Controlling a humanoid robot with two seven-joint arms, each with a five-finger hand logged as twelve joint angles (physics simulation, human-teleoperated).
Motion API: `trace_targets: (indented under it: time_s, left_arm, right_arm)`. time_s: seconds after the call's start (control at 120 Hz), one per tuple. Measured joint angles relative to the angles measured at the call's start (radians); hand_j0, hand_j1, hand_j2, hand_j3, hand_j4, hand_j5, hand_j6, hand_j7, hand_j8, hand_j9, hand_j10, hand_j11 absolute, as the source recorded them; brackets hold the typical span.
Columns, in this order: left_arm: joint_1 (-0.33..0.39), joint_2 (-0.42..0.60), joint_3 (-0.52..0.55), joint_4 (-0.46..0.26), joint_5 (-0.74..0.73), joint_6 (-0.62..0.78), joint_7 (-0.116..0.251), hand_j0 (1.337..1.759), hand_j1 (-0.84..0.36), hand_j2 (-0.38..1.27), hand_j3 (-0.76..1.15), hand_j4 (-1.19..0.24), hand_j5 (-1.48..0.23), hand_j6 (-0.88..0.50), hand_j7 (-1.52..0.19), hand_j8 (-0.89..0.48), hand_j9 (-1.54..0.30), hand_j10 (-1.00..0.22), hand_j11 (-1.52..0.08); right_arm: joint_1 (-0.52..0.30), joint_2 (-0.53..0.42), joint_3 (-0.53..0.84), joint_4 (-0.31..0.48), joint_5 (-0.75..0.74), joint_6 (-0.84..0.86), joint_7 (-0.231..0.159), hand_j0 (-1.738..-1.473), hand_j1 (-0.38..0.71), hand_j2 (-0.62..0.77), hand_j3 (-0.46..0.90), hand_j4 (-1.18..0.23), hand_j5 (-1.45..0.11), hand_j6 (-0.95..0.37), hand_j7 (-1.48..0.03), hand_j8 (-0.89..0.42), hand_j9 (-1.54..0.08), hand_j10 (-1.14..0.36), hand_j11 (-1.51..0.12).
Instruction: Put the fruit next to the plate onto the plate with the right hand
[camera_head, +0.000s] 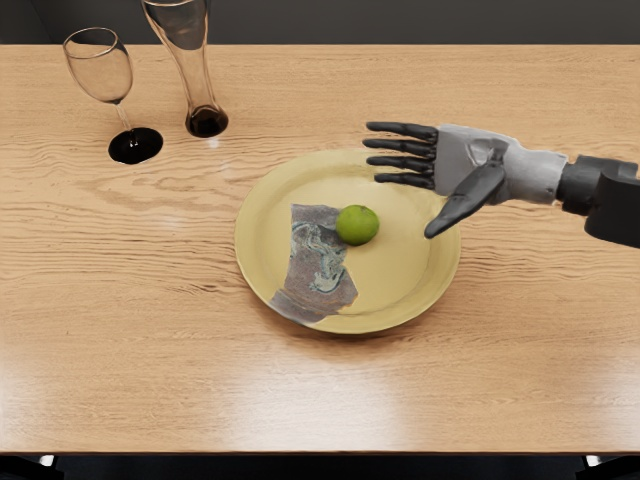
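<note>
- Two glasses stand far left on the table (300, 400): a wine glass (100, 65) and a tall glass (190, 50).
- Lime (357, 224) lies on the plate (400, 290), touching a grey patch (315, 265).
- Right hand (450, 165) hovers over the plate's right rim, fingers (400, 129) spread wide, holding nothing.

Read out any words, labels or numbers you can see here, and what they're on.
None readable. The grey patterned sheet on the round yellow plate shows only swirling marks, no letters.
The green lime, stemmed wine glass and tall clear glass are unmarked.
</note>
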Motion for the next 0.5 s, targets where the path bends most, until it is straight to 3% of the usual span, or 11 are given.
trace_targets:
  time_s: [0.25, 0.5]
  left_arm:
    - [-0.029, 0.000, -0.003, 0.001, 0.000, 0.001, 0.000, 1.658, 0.35, 0.00, 0.00, 0.00, 0.00, 0.00, 0.00, 0.00, 0.00, 0.00, 0.00]
    - [-0.032, 0.000, -0.004, 0.001, 0.001, 0.001, 0.000, 1.658, 0.35, 0.00, 0.00, 0.00, 0.00, 0.00, 0.00, 0.00, 0.00, 0.00, 0.00]
  right_arm:
    - [-0.217, -0.093, 0.241, -0.041, 0.033, 0.018, 0.000, -1.658, -0.31, 0.00, 0.00, -0.03, -0.05, -0.03, -0.05, -0.03, -0.05, -0.03, -0.05]
    - [-0.272, -0.116, 0.317, -0.070, 0.036, 0.019, 0.000, -1.658, -0.32, 0.00, 0.00, -0.03, -0.04, -0.03, -0.04, -0.03, -0.04, -0.03, -0.04]
